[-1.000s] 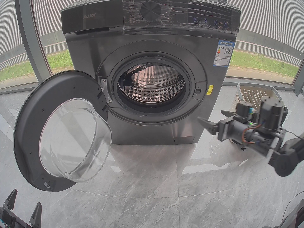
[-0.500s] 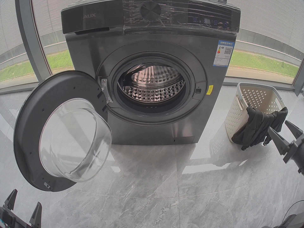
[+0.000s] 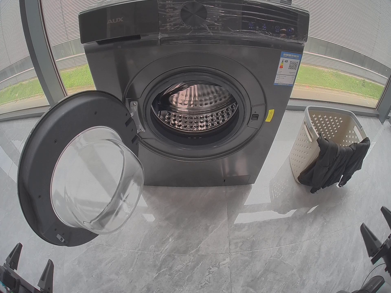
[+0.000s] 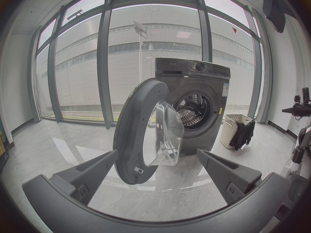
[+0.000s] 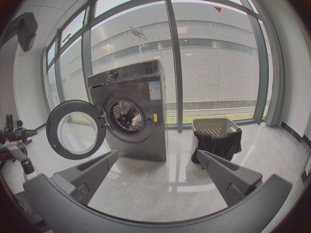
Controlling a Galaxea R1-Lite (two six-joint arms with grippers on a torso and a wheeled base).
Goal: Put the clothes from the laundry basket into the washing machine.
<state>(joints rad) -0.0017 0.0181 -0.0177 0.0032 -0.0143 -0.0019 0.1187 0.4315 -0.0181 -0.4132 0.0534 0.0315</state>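
I see the dark clothes (image 3: 334,163) hanging over the rim of the laundry basket (image 3: 302,147), on the floor (image 3: 203,232) just beside the washing machine (image 3: 118,66). Its door (image 3: 40,159) is wide open. My left tool (image 3: 34,254) and right tool (image 3: 374,218) are both spread, holding nothing.

On the washing machine (image 3: 118,66): brand lettering (image 3: 115,20), a QR-coded label (image 3: 288,68), a yellow sticker (image 3: 269,115).
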